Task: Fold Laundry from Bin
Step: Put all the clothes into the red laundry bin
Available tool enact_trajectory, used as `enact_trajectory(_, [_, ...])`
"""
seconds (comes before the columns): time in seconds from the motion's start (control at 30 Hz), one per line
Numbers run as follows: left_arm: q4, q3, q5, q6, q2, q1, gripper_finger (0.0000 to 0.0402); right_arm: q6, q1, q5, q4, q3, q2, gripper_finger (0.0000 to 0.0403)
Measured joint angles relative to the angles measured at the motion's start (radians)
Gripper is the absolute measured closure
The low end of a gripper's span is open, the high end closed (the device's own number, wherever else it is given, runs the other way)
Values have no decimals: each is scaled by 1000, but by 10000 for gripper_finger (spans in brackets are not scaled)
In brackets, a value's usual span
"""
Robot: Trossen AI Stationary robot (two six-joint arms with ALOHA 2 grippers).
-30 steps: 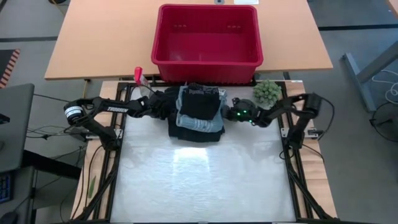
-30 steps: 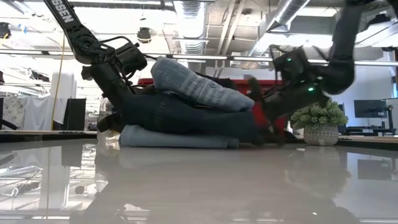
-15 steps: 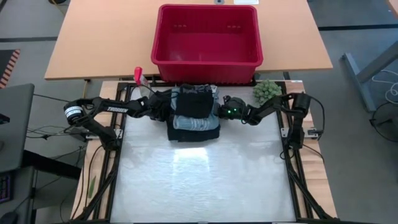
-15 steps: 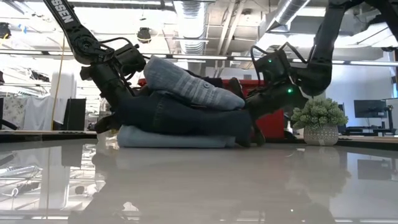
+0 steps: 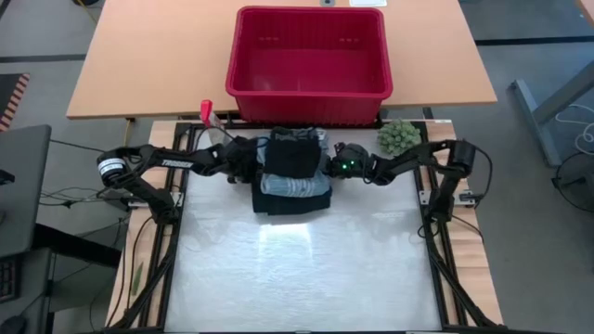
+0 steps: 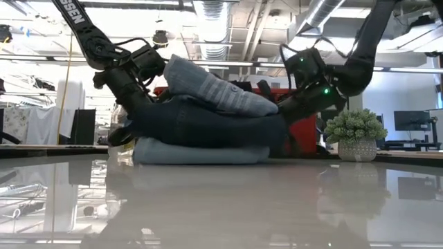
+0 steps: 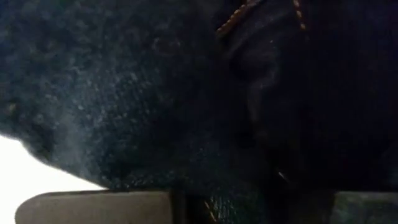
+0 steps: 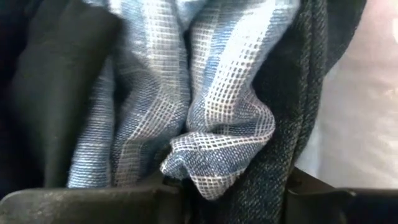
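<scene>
A stack of folded laundry [image 5: 292, 172] lies at the far edge of the white table [image 5: 306, 269], midway along it, just in front of the bin [image 5: 309, 57]. The left gripper [image 5: 243, 160] presses into the stack's left side and the right gripper [image 5: 332, 160] into its right side, so the pile sits squeezed between them. The low view shows a light blue garment [image 6: 201, 153] at the bottom, dark denim [image 6: 208, 124] above it and a grey-blue piece [image 6: 218, 90] tilted on top. The left wrist view is filled with dark denim; the right wrist view shows blue checked cloth [image 8: 211, 124] bunched right at the fingers. Whether either gripper is clamped or spread I cannot tell. The red bin stands on a wooden table [image 5: 148, 65] and looks empty. A small green plant [image 5: 398, 136] sits near the right arm, and a red-topped spray bottle [image 5: 210, 116] near the left.
</scene>
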Motion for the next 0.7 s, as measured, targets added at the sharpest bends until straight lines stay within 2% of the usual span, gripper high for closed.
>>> enact_trajectory(0.27, [31, 56, 5, -4, 0, -30, 341, -88, -1, 36, -140, 0, -150, 270])
enact_trajectory(0.5, [30, 95, 17, -2, -1, -31, 341, -100, -7, 46, -201, 3, -215, 270])
enact_trajectory(0.7, [28, 147, 14, 1, -3, -38, 341, -167, -18, 46, -357, 80, -265, 271])
